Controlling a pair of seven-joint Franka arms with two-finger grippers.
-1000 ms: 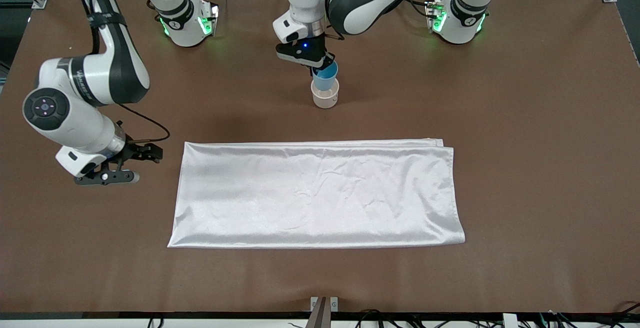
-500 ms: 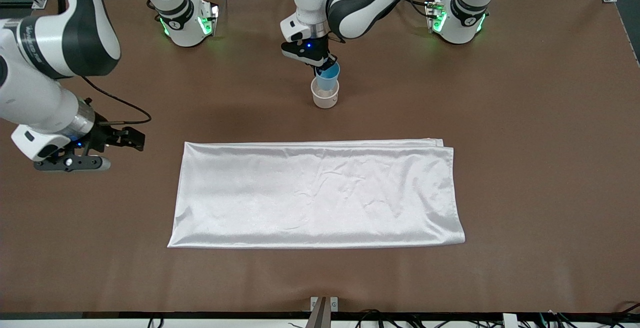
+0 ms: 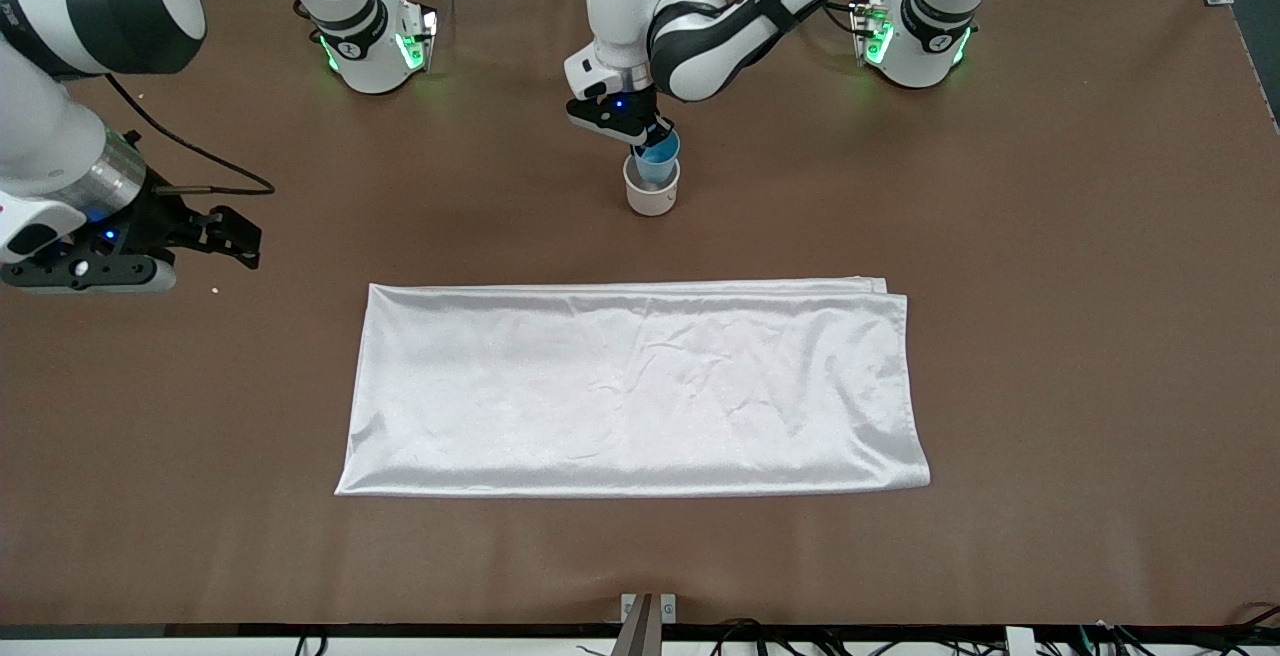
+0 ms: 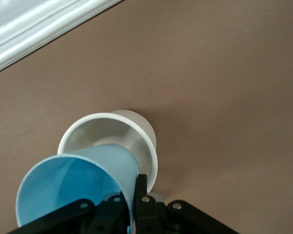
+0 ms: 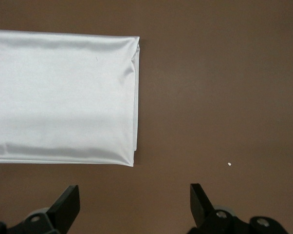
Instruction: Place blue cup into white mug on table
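Note:
The white mug [image 3: 651,197] stands on the brown table [image 3: 1050,236] between the arm bases and the cloth. The blue cup [image 3: 657,157] sits tilted with its bottom down inside the mug's mouth. My left gripper [image 3: 648,139] is shut on the cup's rim wall, right over the mug. In the left wrist view the blue cup [image 4: 78,187] overlaps the mug's [image 4: 137,134] opening, pinched by my left gripper [image 4: 135,197]. The mug's handle is hidden. My right gripper [image 3: 245,238] is open and empty over bare table near the right arm's end; it also shows in the right wrist view [image 5: 134,204].
A white satin cloth [image 3: 635,386] lies flat in the middle of the table, nearer the front camera than the mug; its end shows in the right wrist view [image 5: 64,97]. A tiny white speck [image 3: 218,289] lies under the right gripper.
The left gripper has lowered the blue cup deeper into the mug. The right arm has drawn back toward its end of the table and away from the cloth.

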